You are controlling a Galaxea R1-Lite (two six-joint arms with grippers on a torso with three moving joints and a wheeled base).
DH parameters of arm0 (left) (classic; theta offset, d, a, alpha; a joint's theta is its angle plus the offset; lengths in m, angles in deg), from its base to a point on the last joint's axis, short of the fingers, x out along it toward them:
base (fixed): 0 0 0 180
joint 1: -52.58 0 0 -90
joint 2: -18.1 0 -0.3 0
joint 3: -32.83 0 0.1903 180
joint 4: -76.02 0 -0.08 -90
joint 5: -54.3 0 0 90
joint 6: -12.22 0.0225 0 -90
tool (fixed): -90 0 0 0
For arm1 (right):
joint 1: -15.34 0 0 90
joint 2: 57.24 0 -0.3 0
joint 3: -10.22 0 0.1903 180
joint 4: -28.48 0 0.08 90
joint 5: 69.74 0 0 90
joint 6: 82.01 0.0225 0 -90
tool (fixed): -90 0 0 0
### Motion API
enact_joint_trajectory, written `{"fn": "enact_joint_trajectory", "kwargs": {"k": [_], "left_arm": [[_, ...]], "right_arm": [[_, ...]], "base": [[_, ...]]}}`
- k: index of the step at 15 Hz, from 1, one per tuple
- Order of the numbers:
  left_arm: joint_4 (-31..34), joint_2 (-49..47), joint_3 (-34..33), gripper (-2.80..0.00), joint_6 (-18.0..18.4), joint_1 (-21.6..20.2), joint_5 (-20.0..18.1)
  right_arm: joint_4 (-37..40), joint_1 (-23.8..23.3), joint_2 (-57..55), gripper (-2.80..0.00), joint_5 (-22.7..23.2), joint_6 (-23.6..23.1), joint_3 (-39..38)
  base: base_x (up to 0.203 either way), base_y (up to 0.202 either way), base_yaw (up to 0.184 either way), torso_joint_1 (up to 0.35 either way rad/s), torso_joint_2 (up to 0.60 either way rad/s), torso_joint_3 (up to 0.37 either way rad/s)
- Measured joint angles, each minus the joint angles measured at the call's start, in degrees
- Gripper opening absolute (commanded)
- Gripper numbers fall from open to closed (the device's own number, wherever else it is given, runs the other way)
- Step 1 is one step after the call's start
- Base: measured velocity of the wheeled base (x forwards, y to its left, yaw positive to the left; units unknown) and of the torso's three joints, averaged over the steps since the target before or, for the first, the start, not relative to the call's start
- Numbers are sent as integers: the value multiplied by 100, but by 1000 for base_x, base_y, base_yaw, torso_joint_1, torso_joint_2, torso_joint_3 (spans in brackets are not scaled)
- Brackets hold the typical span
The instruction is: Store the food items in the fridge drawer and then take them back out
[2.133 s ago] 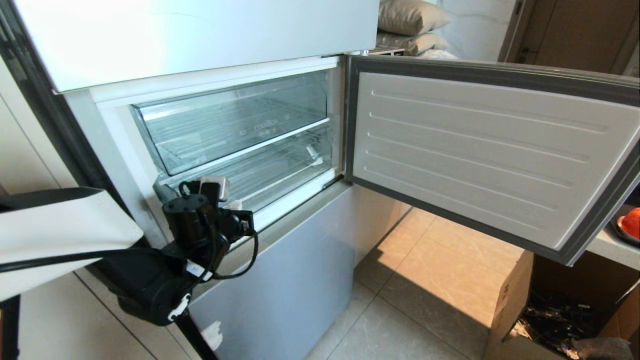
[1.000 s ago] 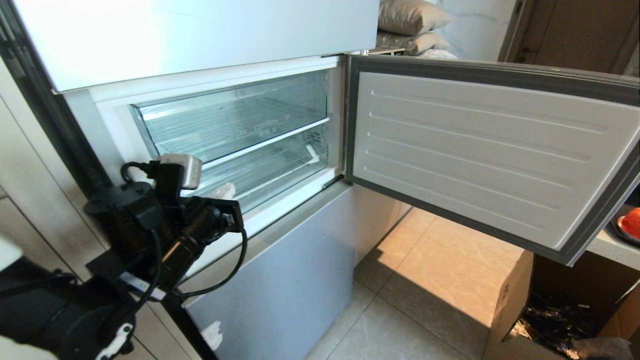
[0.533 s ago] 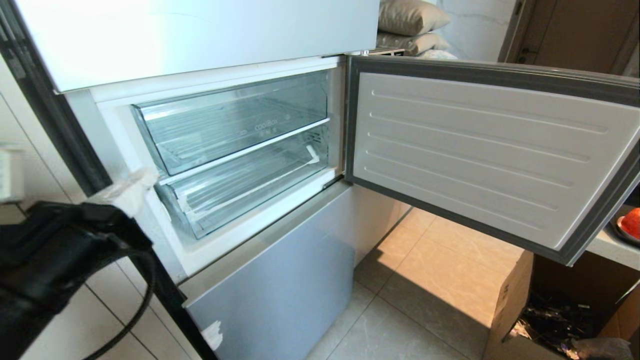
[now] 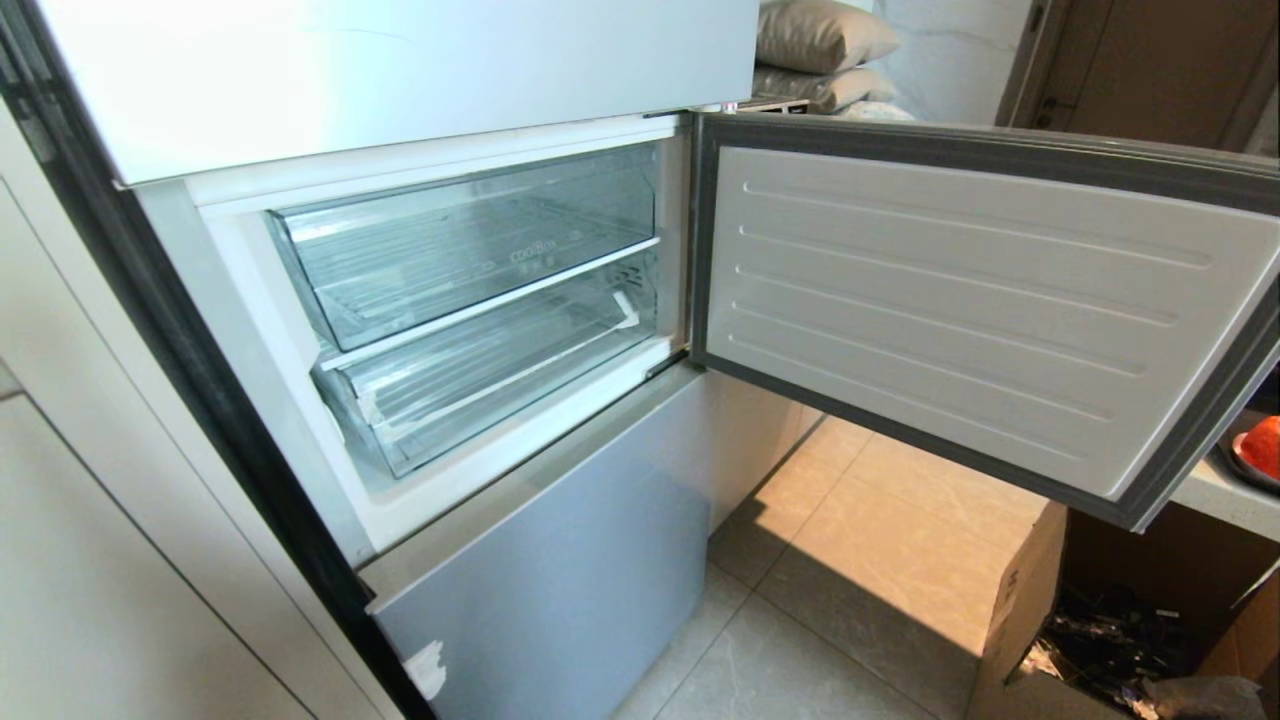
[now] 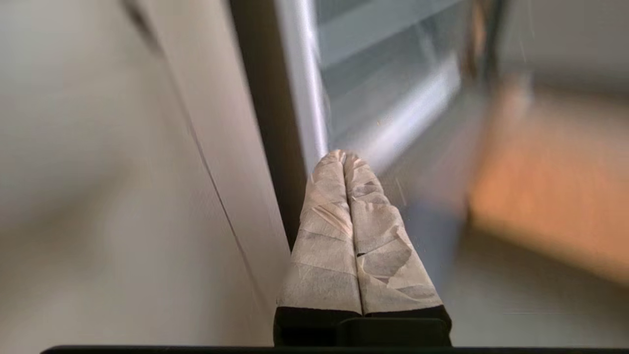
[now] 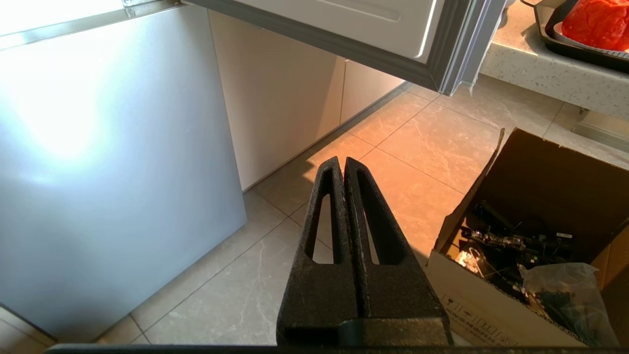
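- Left gripper (image 5: 344, 156): gone from the head view since earlier; taped fingers (image 5: 324, 231) pressed together, empty, near the fridge's edge.
- Right gripper (image 6: 344, 161): fingers closed, empty, above floor.
- Fridge drawer (image 4: 480, 385): pushed in, empty.
- Red fruit (image 4: 1262, 445): in tray on counter (image 4: 1215, 495), right edge.

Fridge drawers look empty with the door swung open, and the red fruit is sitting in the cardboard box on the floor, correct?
Not quite. The red fruit sits in a dark tray on the counter, as the right wrist view shows, not in the cardboard box. The fridge drawers do look empty and the door is open.
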Motion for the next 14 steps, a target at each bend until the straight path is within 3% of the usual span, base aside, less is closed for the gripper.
{"fn": "enact_joint_trajectory", "kwargs": {"k": [2,4,8,14], "left_arm": [[1581,895,-632,-280,183,-175,-630],[2258,1657,-1009,-280,214,-223,-763],[1663,2259,-1452,-280,-515,-247,-514],[1601,2386,-1518,-280,-760,-242,-414]], "right_arm": [[0,0,0,-280,4,4,0],[-5,0,0,-280,10,0,0],[-7,0,0,-280,10,0,0],[-7,0,0,-280,10,-2,0]], "base": [[0,0,0,0,0,0],[0,0,0,0,0,0],[0,0,0,0,0,0],[0,0,0,0,0,0]]}}
